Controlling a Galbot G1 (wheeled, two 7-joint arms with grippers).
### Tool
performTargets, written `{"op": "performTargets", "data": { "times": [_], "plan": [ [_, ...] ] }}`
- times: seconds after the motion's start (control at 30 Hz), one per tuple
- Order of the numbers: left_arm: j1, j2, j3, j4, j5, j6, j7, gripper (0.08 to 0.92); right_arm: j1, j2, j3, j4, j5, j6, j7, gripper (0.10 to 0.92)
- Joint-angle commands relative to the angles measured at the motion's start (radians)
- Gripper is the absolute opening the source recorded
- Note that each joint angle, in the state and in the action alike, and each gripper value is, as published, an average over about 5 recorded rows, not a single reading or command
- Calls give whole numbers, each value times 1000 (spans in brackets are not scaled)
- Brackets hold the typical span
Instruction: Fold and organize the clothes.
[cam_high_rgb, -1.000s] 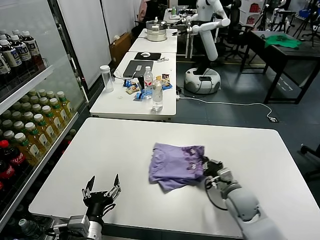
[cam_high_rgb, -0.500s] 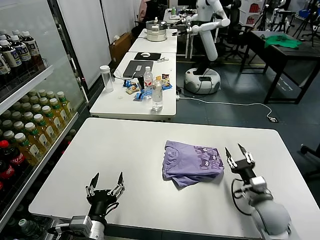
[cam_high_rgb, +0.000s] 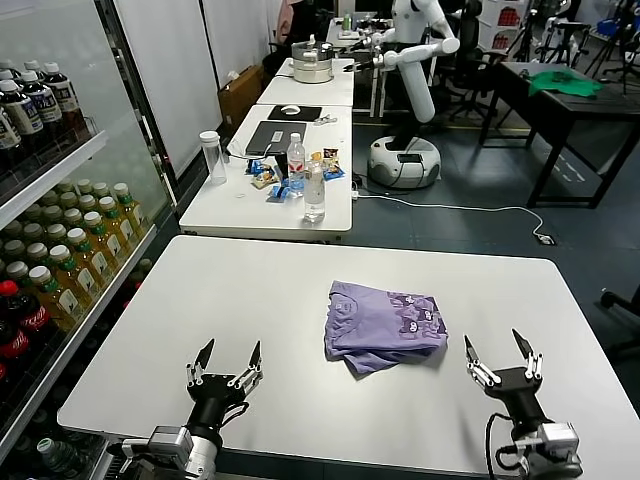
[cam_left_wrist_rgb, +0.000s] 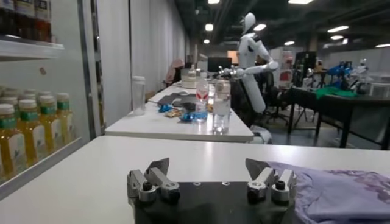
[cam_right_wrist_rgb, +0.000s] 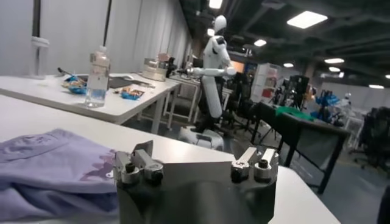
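The lavender T-shirt (cam_high_rgb: 383, 322), folded into a compact pile with a dark purple print on top, lies on the white table (cam_high_rgb: 260, 300) right of centre. It also shows in the left wrist view (cam_left_wrist_rgb: 341, 193) and the right wrist view (cam_right_wrist_rgb: 52, 173). My right gripper (cam_high_rgb: 497, 353) stands open near the front edge, to the right of the shirt and clear of it, with nothing between its fingers. Towards the front left, my left gripper (cam_high_rgb: 229, 358) is open and empty, well apart from the shirt.
A shelf of drink bottles (cam_high_rgb: 60, 260) runs along the left side. Beyond the table stands a second table (cam_high_rgb: 270, 190) with water bottles, snacks and a laptop. Another robot (cam_high_rgb: 415, 80) is farther back, and a green cloth (cam_high_rgb: 565, 82) lies on a dark table.
My right gripper let go of the shirt, opened, and drew back toward the front right edge. The shirt shifted right at first and now lies still. The left gripper edged slightly right.
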Motion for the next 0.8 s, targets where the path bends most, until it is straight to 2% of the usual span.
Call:
{"op": "performTargets", "data": {
  "times": [0.03, 0.23, 0.8],
  "plan": [
    [-15, 20, 4, 9, -5, 0, 33, 823, -110, 104, 22, 89, -58, 32, 55, 823],
    [-11, 28, 14, 5, -4, 2, 49, 823, -107, 121, -5, 99, -98, 29, 71, 823],
    [29, 35, -1, -33, -5, -2, 92, 823, -98, 115, -36, 130, -96, 17, 106, 823]
  ]
}}
